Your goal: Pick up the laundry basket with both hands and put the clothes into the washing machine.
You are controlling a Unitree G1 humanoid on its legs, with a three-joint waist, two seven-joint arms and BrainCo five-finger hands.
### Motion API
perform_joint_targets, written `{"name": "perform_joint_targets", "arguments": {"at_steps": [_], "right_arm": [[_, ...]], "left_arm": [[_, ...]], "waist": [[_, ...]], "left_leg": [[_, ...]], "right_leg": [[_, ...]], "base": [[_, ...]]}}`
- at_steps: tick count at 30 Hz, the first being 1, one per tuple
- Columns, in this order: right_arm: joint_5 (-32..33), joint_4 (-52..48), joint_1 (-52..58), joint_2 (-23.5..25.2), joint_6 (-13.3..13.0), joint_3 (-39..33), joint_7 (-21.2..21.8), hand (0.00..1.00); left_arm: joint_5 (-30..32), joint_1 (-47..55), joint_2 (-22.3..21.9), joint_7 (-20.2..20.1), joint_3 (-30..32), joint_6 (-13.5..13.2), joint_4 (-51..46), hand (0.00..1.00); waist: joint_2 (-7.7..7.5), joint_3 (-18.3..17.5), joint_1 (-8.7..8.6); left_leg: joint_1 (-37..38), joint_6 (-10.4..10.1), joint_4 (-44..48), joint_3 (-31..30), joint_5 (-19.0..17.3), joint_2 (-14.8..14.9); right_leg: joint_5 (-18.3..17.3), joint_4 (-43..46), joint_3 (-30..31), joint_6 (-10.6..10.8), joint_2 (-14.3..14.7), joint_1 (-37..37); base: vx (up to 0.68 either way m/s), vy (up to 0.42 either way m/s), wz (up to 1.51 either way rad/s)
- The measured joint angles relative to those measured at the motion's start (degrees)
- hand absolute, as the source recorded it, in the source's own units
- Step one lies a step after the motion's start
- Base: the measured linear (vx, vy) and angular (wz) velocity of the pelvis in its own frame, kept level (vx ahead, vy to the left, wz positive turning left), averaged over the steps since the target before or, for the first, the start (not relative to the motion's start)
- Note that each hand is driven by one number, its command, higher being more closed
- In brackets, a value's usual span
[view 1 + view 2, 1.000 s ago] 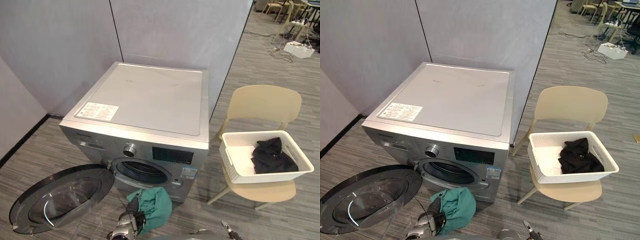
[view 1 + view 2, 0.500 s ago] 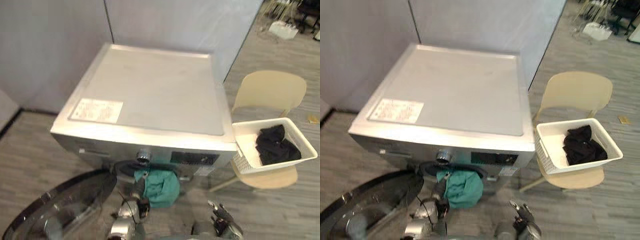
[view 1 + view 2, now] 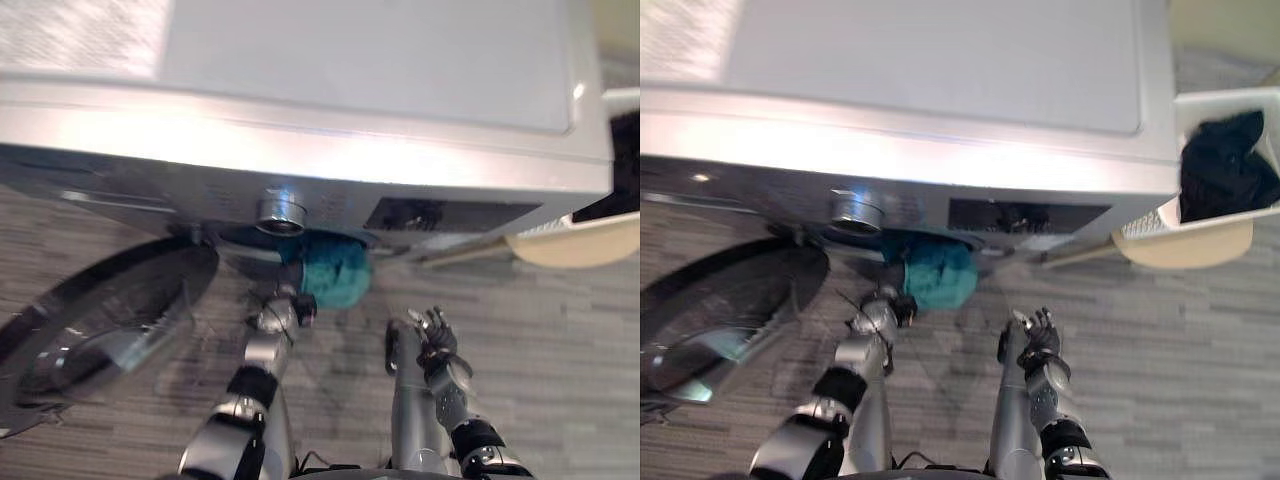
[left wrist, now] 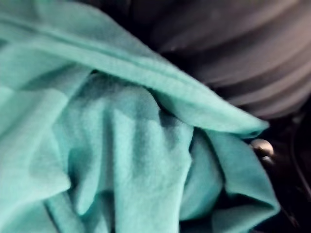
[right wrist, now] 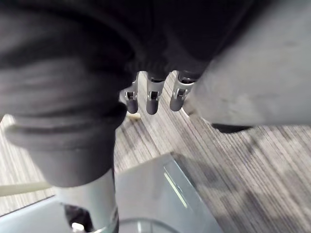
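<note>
**At the drum mouth: teal garment, basket apart on the chair**

Across the far side of the scene stands the silver washing machine [image 3: 300,90], seen from above, its control knob [image 3: 282,210] on the front panel. Its round door [image 3: 100,320] hangs open to the left, low over the grey plank floor [image 3: 560,360]. At the far right a beige chair [image 3: 1200,245] carries the white laundry basket [image 3: 1140,230], which neither hand touches; black clothes [image 3: 1225,170] lie heaped inside it.

A teal garment [image 3: 335,275] sits bunched at the drum opening, just under the knob. From the left wrist its folds lie against the hand's own dark ribbed thumb covering [image 4: 272,73]. The left hand [image 3: 283,313] grips the garment by its near left edge. The right hand [image 3: 435,345] hovers near, to the right and well apart from the garment, its fingers [image 5: 151,99] released and holding nothing.
</note>
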Motion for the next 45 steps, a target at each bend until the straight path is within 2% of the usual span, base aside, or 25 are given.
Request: {"name": "perform_joint_targets", "arguments": {"at_steps": [4,5,9,12,13,14,16,18,19,23,25,26,28,32,35,39,42,45], "right_arm": [[0.8,-3.6,0.6,0.0,-0.8,0.8,-0.7,0.0],[1.5,-4.2,1.7,0.0,-1.5,0.8,-0.5,0.0],[2.1,-4.3,6.1,0.1,-1.9,0.2,0.4,0.0],[4.1,-2.3,7.6,0.2,-1.8,-1.3,0.9,0.0],[4.7,-1.9,7.8,0.3,-1.6,-1.3,1.2,0.0],[6.3,-1.8,9.8,0.5,-1.6,-2.0,2.1,0.0],[7.6,-0.7,10.2,0.5,-1.5,-3.2,2.4,0.0],[8.1,-0.8,11.3,0.5,-1.5,-3.1,3.2,0.0],[8.2,-0.9,12.2,0.5,-1.5,-3.1,3.3,0.0],[8.5,-1.9,15.0,0.5,-1.5,-2.6,3.4,0.0],[8.5,-3.4,16.4,-0.2,-1.7,-1.2,4.2,0.0],[8.5,-3.6,16.4,-0.3,-1.9,-1.0,4.4,0.0],[8.6,-4.3,16.3,-0.7,-2.7,0.1,4.5,0.0],[8.7,-3.8,16.4,-1.0,-3.0,1.3,4.6,0.0],[9.7,-1.8,16.4,-1.6,-2.6,2.1,4.5,0.0],[9.8,0.5,16.3,-1.8,-2.1,2.1,4.5,0.0],[9.8,2.4,15.6,-2.0,-0.9,2.1,4.3,0.0],[9.7,4.0,15.5,-1.9,0.3,2.1,4.3,0.0]], "left_arm": [[-4.1,-13.4,9.8,2.6,7.3,0.9,3.8,1.0],[-5.7,-16.3,12.7,3.4,8.5,0.9,3.9,1.0],[-7.6,-25.8,19.1,4.4,9.5,0.8,3.7,1.0],[-7.8,-35.2,24.0,4.7,9.3,0.8,3.7,1.0],[-7.7,-36.0,24.7,4.4,9.2,-1.0,3.1,1.0],[-7.8,-36.0,25.1,4.6,8.5,-2.4,0.7,1.0],[-8.9,-36.3,26.0,5.1,6.6,-1.7,0.7,1.0],[-9.8,-36.3,27.1,6.5,5.1,-2.0,0.7,1.0],[-9.7,-36.3,27.6,7.9,4.9,-2.4,0.7,0.0],[-6.8,-36.2,28.9,13.6,3.1,-3.3,0.7,0.0],[2.3,-35.5,29.3,17.2,2.7,-2.7,0.7,0.0],[4.1,-35.4,29.4,17.3,2.6,-2.5,0.8,0.0],[8.7,-35.2,29.6,16.6,1.5,-1.4,2.1,0.0],[13.1,-32.1,28.9,13.3,1.2,1.2,7.6,0.0],[13.1,-29.0,26.9,11.0,3.2,3.2,11.5,0.0],[11.4,-27.1,25.2,8.8,7.3,4.0,12.5,0.0],[10.7,-24.2,23.5,7.0,13.0,4.7,12.5,0.0],[9.5,-20.6,20.3,3.3,17.6,6.0,14.4,0.0]], "waist": [[-2.71,2.0,-0.9],[-2.74,2.0,-1.41],[-2.71,2.0,-1.63],[-2.54,2.1,-2.4],[-2.55,2.1,-2.51],[-2.5,2.2,-1.75],[-2.36,2.3,-1.52],[-2.32,2.3,-1.51],[-2.32,2.3,-1.55],[-2.36,2.6,-1.56],[-2.45,2.7,-1.58],[-2.45,2.7,-1.63],[-2.46,2.7,-1.63],[-2.5,2.7,-2.11],[-2.55,2.6,-2.12],[-2.72,2.5,-2.44],[-2.71,2.5,-3.11],[-2.7,2.5,-3.39]], "left_leg": [[-7.1,-0.6,4.3,0.2,-1.0,4.3],[-8.7,-0.6,4.8,0.2,-1.0,5.3],[-11.1,-0.6,4.9,0.4,-1.1,7.1],[-11.4,-0.6,4.6,0.9,-1.0,7.4],[-11.5,-0.6,4.4,1.1,-1.0,7.5],[-12.1,-0.7,4.2,1.6,-1.0,8.0],[-12.1,-0.9,4.0,1.9,-0.8,7.9],[-12.1,-1.1,3.9,1.9,-0.6,8.0],[-12.1,-1.2,3.9,2.0,-0.6,8.0],[-12.0,-1.1,4.0,2.5,-0.4,8.0],[-11.6,-1.1,4.0,2.9,-0.4,8.3],[-11.5,-1.1,4.0,3.1,-0.4,8.4],[-11.1,-1.1,4.0,3.2,-0.4,8.9],[-7.1,-1.1,2.6,3.9,-0.4,9.2],[-2.4,-1.3,0.7,5.1,-0.3,9.4],[0.3,-1.9,-1.2,5.5,0.0,9.6],[2.9,-1.9,-2.3,5.9,0.0,9.6],[8.3,-2.0,-4.2,6.2,0.1,10.0]], "right_leg": [[1.4,2.6,2.0,-0.7,4.5,-8.3],[1.8,2.5,2.0,-0.8,5.4,-9.9],[2.7,1.9,2.2,-1.4,7.0,-12.7],[3.0,1.4,2.4,-1.4,7.3,-13.3],[3.2,1.2,2.5,-1.5,7.4,-13.6],[3.8,0.8,2.8,-1.8,7.9,-14.5],[3.9,1.1,3.0,-1.8,8.0,-14.9],[3.9,1.3,3.0,-2.0,8.0,-15.1],[4.0,1.4,3.1,-2.1,8.1,-15.4],[4.2,1.8,3.7,-2.2,8.2,-15.9],[5.0,1.4,3.7,-2.5,8.2,-15.8],[5.2,1.2,3.7,-2.5,8.3,-15.7],[5.7,0.4,3.7,-2.4,8.6,-15.0],[5.7,-0.9,3.8,-2.4,8.8,-11.4],[5.6,-1.9,3.9,-2.5,8.8,-7.7],[5.6,-3.6,3.6,-2.8,8.8,-5.1],[5.6,-4.1,3.4,-2.9,8.9,-2.9],[5.7,-5.7,2.5,-3.1,8.9,2.3]], "base": [[-0.04,-0.051,-0.71],[-0.02,-0.02,-0.45],[-0.01,-0.017,-0.31],[-0.01,0.01,-0.13],[-0.01,0.025,-0.21],[-0.01,0.022,-0.21],[-0.01,0.008,-0.08],[-0.02,0.004,-0.01],[-0.04,0.009,-0.03],[-0.02,0.005,-0.01],[-0.03,0.045,-0.09],[-0.04,0.061,-0.14],[-0.03,0.052,-0.1],[0.0,0.025,0.01],[0.05,0.007,0.04],[0.05,0.022,0.02],[0.08,0.038,0.01],[0.09,0.038,0.09]]}}
